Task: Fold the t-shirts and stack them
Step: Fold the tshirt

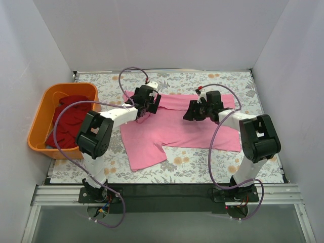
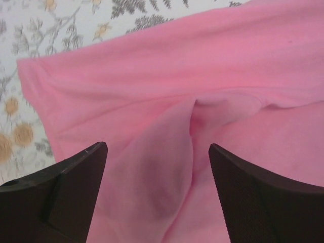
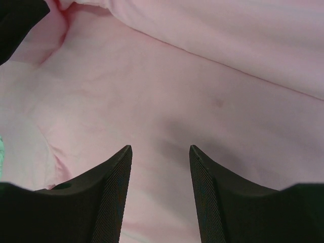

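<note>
The pink t-shirt lies spread at the middle of the flowered surface, and from above both claws hide part of its far edge. The left wrist view alone shows the left claw wide, with a raised fold of cloth loose between its fingers. The right claw stands narrower, its fingers apart over flat cloth. Dark red t-shirts sit heaped in the orange basket, partly behind the left arm.

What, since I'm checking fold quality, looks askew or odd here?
The pink t-shirt lies crooked, one flap jutting out askew, with a puckered fold under the left gripper. Nothing looks spilled or damaged.
</note>
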Controlling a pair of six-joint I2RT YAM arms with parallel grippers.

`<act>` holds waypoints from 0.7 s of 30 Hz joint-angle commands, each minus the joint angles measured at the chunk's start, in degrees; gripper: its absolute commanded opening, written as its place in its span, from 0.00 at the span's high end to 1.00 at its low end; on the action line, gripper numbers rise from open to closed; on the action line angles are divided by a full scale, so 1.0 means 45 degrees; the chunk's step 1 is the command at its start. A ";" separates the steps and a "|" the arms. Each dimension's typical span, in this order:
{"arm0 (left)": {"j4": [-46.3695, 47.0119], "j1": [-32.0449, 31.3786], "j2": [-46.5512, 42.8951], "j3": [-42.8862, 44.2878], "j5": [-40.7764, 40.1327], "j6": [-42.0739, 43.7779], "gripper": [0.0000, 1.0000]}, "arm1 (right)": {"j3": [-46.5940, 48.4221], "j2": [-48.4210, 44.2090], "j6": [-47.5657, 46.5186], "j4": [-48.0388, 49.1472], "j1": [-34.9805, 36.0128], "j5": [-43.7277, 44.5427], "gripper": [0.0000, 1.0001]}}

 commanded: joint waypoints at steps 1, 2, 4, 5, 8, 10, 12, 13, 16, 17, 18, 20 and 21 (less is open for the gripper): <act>-0.1417 -0.0003 -0.2202 -0.0640 -0.0807 -0.3345 0.23 | 0.0696 0.0071 -0.0248 0.0606 0.0475 -0.0421 0.52; -0.1594 0.0016 -0.2611 -0.0934 -0.0886 -0.4434 0.22 | 0.0696 0.0071 -0.0170 0.0742 0.0631 -0.0479 0.52; -0.2064 0.0016 -0.3782 -0.1617 -0.1082 -0.5611 0.22 | 0.0774 0.0130 0.0102 0.1170 0.0788 -0.0713 0.52; -0.2104 0.0017 -0.4173 -0.2432 -0.1024 -0.6313 0.22 | 0.0813 0.0207 0.0201 0.1289 0.0924 -0.0772 0.52; -0.1832 -0.0003 -0.5347 -0.3941 -0.0887 -0.6983 0.22 | 0.0950 0.0422 0.0670 0.1992 0.1276 -0.1085 0.52; -0.1519 0.0036 -0.5583 -0.4469 -0.0848 -0.7159 0.22 | 0.1125 0.0656 0.0826 0.2460 0.1568 -0.1183 0.52; -0.0993 0.0036 -0.5564 -0.5017 -0.0827 -0.7238 0.23 | 0.1262 0.0793 0.1060 0.2734 0.1745 -0.1260 0.52; -0.0778 0.0036 -0.5429 -0.5173 -0.0847 -0.7258 0.24 | 0.1282 0.0929 0.1139 0.2929 0.1900 -0.1280 0.52; -0.0036 0.0075 -0.5174 -0.5467 -0.0789 -0.7336 0.28 | 0.1321 0.1183 0.1490 0.3886 0.2155 -0.1339 0.52; 0.0179 0.0094 -0.4999 -0.5545 -0.0770 -0.7336 0.28 | 0.1437 0.1262 0.1568 0.4236 0.2233 -0.1300 0.51; 0.0510 0.0133 -0.4824 -0.5585 -0.0731 -0.7336 0.30 | 0.1497 0.1398 0.1782 0.4414 0.2273 -0.1358 0.50; 0.0864 0.0153 -0.4434 -0.5546 -0.0691 -0.7336 0.31 | 0.1672 0.1750 0.2056 0.4727 0.2390 -0.1456 0.50; 0.1039 0.0153 -0.4296 -0.5507 -0.0672 -0.7336 0.32 | 0.1847 0.1886 0.2289 0.4999 0.2410 -0.1476 0.49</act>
